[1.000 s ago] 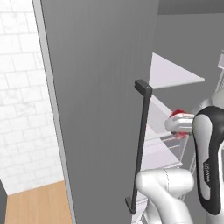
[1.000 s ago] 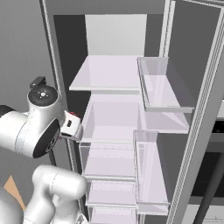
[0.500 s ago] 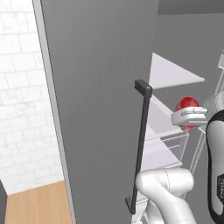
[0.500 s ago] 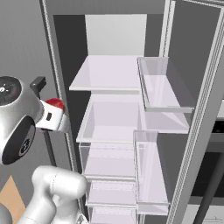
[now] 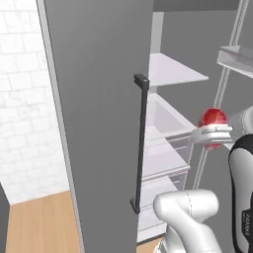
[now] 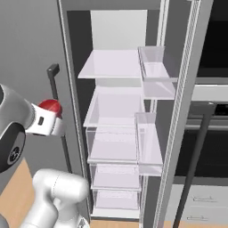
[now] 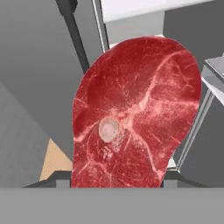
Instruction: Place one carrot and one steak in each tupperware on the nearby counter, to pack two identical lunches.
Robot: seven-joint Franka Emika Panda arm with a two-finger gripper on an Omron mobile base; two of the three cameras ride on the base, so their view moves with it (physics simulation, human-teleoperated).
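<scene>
Between the end effector's (image 7: 117, 186) jaws, apparently gripped, stands the steak (image 7: 135, 113).

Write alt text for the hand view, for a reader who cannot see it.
A raw red steak, marbled with pale fat lines and a small round bone, stands held in the gripper and covers most of the picture. Behind it are the open fridge's grey door with its dark handle and pale shelves.

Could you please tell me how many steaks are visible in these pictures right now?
1: the steak sits in the gripper, held up beside the open fridge. Others may lie out of view.
</scene>
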